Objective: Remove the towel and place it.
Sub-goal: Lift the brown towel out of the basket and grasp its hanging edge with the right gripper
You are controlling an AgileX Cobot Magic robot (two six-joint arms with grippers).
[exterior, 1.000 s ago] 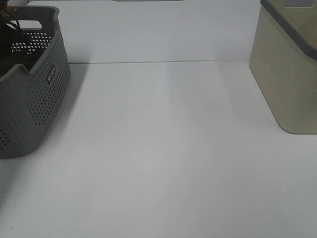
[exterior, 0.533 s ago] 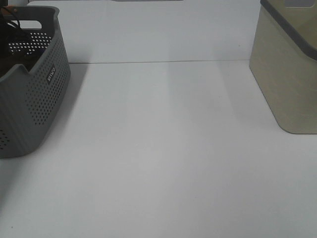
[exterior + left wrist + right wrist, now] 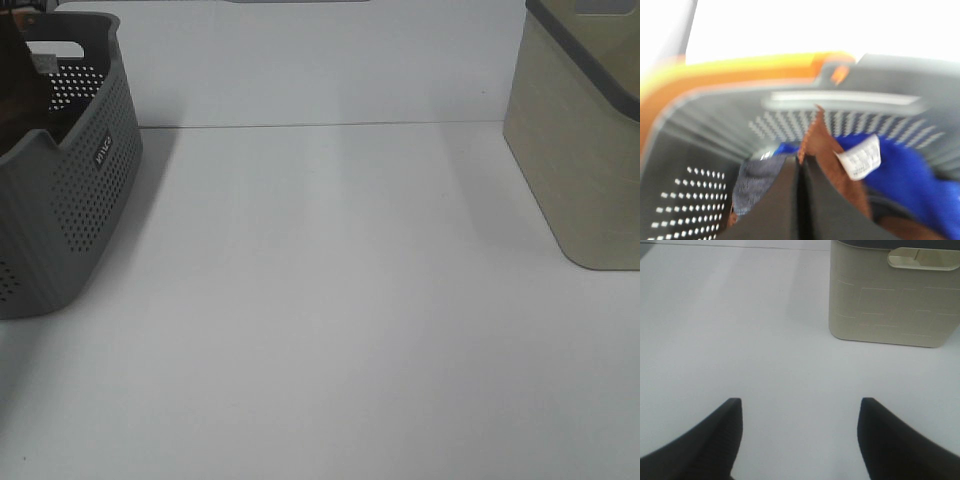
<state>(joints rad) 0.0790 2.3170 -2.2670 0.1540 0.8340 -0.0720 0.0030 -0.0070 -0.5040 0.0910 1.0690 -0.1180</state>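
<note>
Though blurred in the left wrist view, shows the towel (image 3: 822,142) plainly enough: a brown plush fold drawn up into a peak and pinched by the left gripper (image 3: 800,167), with both black fingers (image 3: 782,205) pressed tight together on the cloth. Carries a small white tag (image 3: 859,157) just beside the grip, hanging off the raised edge. Sits inside the gray basket (image 3: 700,150), lower part down among the other contents. Touches a blue cloth (image 3: 912,175) on one side and a gray-blue textured cloth (image 3: 757,182) on the other; cannot tell how much of the brown plush is buried beneath them. Backed by the perforated basket wall and its handle slot (image 3: 840,100). Beyond that wall, only an orange band (image 3: 740,70), too smeared to identify.

From the high camera, catches just a sliver of the towel (image 3: 15,95) rising over the basket (image 3: 90,190) at the far left of the white table (image 3: 330,300). Cannot make out the left gripper there.

Well apart from the basket, at the right edge of the table, finds a beige bin (image 3: 580,160) with a gray rim. Places the right gripper (image 3: 800,440) high over bare tabletop, jaws spread wide and empty, with the bin near and off to one side.
</note>
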